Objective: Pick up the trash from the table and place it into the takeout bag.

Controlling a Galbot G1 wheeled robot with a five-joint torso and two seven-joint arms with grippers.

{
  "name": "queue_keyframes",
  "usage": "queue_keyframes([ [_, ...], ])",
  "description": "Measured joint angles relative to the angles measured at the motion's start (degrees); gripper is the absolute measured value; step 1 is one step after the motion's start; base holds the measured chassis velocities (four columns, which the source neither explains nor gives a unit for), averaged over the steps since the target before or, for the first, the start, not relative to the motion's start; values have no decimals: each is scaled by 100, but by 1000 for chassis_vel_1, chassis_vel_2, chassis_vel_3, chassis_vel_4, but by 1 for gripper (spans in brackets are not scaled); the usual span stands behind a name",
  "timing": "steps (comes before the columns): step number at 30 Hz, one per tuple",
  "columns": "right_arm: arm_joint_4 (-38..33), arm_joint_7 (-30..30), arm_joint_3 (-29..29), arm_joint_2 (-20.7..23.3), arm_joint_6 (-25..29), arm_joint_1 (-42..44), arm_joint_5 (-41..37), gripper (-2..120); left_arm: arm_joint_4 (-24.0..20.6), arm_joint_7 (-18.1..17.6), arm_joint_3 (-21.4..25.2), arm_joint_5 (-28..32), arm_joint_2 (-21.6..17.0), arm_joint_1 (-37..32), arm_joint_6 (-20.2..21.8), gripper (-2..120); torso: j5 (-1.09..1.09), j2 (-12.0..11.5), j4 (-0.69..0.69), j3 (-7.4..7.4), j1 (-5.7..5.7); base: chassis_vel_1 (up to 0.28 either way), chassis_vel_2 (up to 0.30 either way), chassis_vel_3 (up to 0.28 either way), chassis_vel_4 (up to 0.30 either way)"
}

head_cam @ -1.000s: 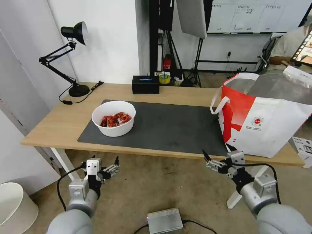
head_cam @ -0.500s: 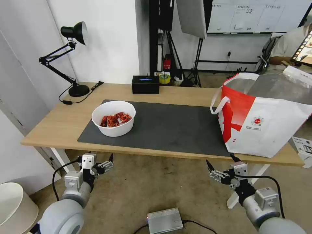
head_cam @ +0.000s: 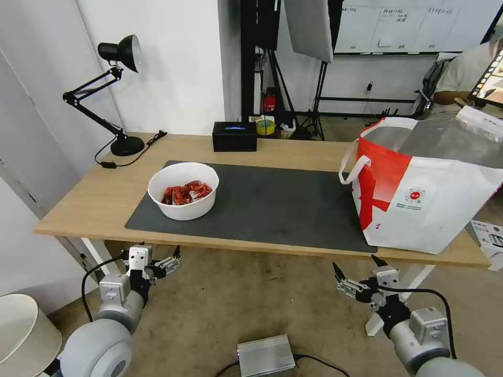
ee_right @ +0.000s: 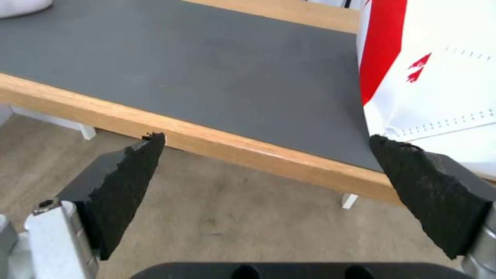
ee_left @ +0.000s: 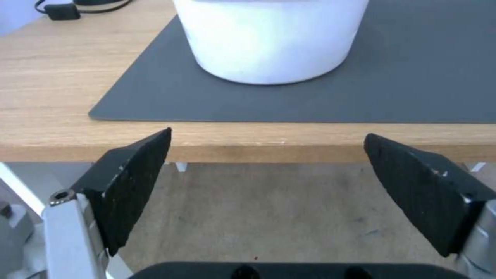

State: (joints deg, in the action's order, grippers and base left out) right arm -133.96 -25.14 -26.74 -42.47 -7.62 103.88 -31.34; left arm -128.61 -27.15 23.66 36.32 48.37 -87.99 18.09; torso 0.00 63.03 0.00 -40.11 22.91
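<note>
On the light-wood table a white bowl of red crayfish shells sits at about nine o'clock on the dark grey mat, wholly on the mat and near its front left corner. The takeout bag, white with a red panel, stands at three o'clock from the bowl, well apart from it, on the right end of the table with its foil-lined mouth open upward (one white strap handle hangs over its left side). Its base overlaps the mat's right edge. At twelve o'clock beyond the mat a black rectangular box lies near the table's far edge, and a black desk lamp stands at ten o'clock on the far left corner. Both arms hang below the table's front edge, over the floor. The left pincer is at six o'clock from the bowl, jaws spread wide and holding nothing; in the left wrist view the left pincer points at the table edge with the bowl's white wall straight ahead. The right pincer sits below the bag's front left corner, jaws likewise wide and empty.
</note>
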Motion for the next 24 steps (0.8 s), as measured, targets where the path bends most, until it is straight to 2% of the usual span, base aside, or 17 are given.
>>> queue_keyframes([
  [10, 4, -1, 4, 0, -5, -5, -2, 100, -8, -8, 20, 31, 28, 4, -1, 100, 0, 0, 0, 0, 0, 0, 0, 0, 0],
  [18, 4, -1, 5, 1, -8, -8, -2, 100, 20, -140, 107, 361, -89, 220, 69, 100, 0, 0, 0, 0, 0, 0, 0, 0, 0],
  [21, 4, 0, 5, 2, -9, -9, -3, 100, 177, -355, 294, 1146, -474, 690, 219, 100, -1, 0, -1, 0, 1, 0, 0, 0, 0],
  [24, 4, 0, 5, 2, -10, -9, -3, 100, 218, -371, 485, 1397, -614, 747, 234, 100, 0, -1, -2, 0, 1, 0, 0, 0, 0],
])
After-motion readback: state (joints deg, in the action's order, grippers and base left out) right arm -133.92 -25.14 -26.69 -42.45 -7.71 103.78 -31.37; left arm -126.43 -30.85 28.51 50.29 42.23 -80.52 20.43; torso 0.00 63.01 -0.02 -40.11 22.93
